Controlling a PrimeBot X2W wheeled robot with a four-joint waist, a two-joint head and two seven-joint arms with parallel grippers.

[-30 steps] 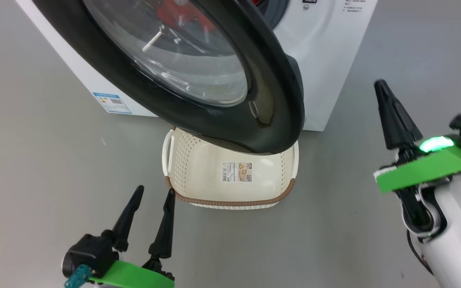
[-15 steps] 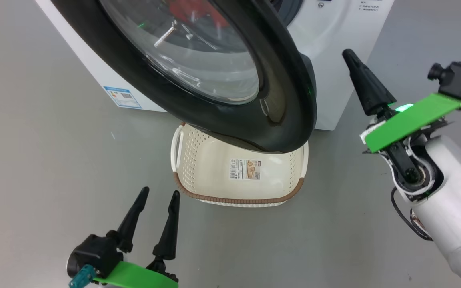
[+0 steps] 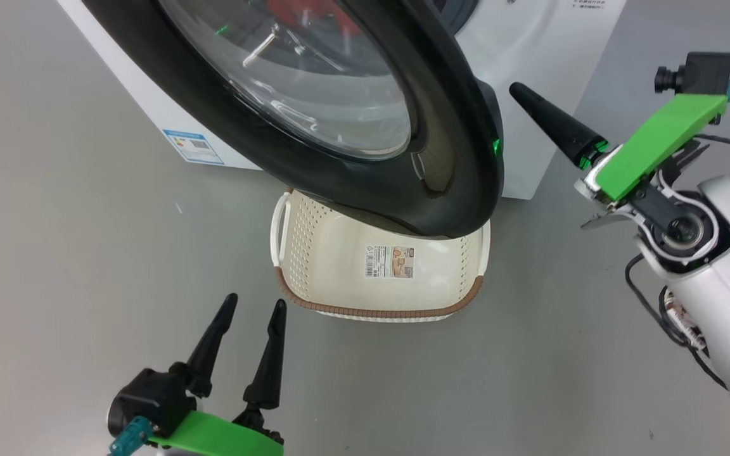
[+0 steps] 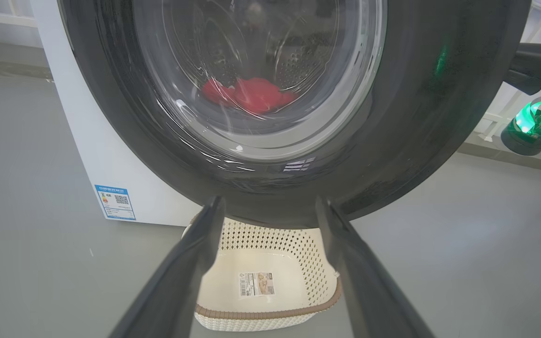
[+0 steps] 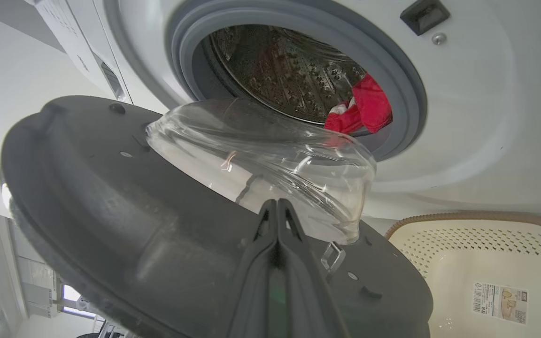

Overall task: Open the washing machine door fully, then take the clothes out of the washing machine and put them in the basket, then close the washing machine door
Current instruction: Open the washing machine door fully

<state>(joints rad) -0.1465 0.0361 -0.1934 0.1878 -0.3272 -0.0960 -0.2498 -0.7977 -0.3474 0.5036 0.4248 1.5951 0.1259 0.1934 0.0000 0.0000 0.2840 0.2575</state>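
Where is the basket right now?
In the head view the basket sits centre on the floor, before the washing machine, its far end under the open door.

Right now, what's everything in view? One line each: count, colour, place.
washing machine: one, white, at the back, on the floor
washing machine door: one, black rim with clear glass, swung out above the basket
clothes: red bundle, count unclear, inside the drum
basket: one, cream with brown rim, on the floor below the door
sticker: one, white, on the basket's bottom
blue label: one, low on the machine's front
floor: grey
left hand: dark fingers, open, empty, by the basket's front left corner
right hand: dark fingers, shut, empty, at the door's free edge; contact unclear
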